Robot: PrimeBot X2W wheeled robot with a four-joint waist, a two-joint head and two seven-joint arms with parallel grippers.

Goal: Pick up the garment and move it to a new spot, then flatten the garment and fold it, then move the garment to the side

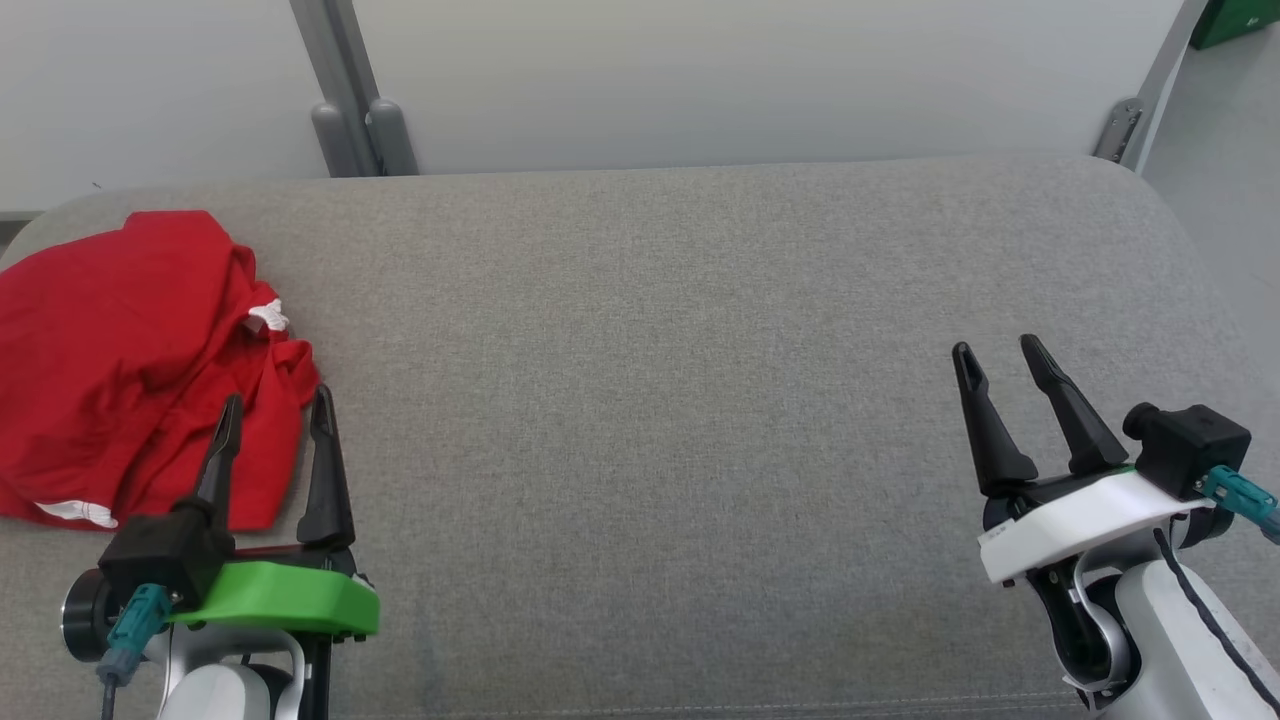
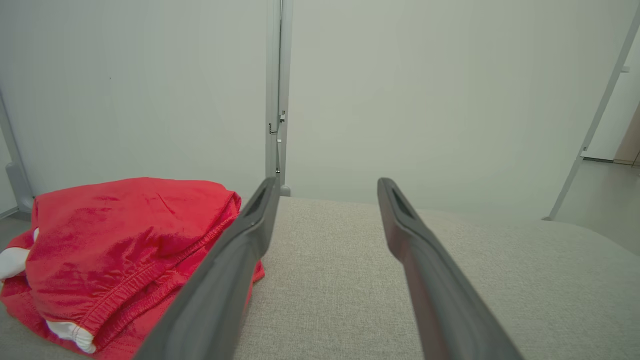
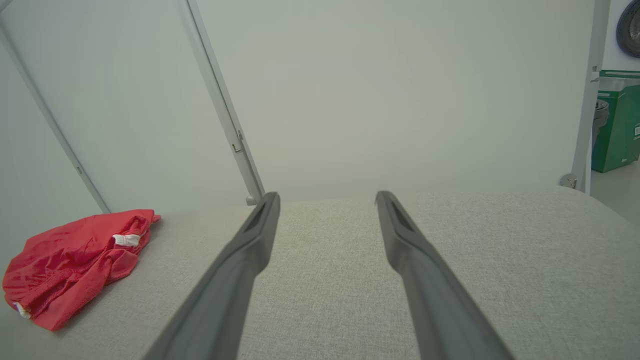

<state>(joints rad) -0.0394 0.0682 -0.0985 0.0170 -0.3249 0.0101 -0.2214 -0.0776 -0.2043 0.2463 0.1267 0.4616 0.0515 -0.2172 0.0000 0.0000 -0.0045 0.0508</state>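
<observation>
1. The left end effector (image 1: 276, 398) is nearest, its fingers spread and empty at the garment's near right edge. They do not touch it.
2. The right end effector (image 1: 996, 348) is also spread and empty, well apart over the bare bench (image 1: 650, 400).
3. The red garment (image 1: 120, 340) lies crumpled at the bench's left end.
4. By my judgement the pick-up has not begun. The next move calls for the left fingers to drop and pinch a fold.

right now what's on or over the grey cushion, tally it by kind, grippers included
red garment: 1, crumpled at the robot's left
grippers: 2, left gripper and right gripper, both open and empty
total: 3
</observation>
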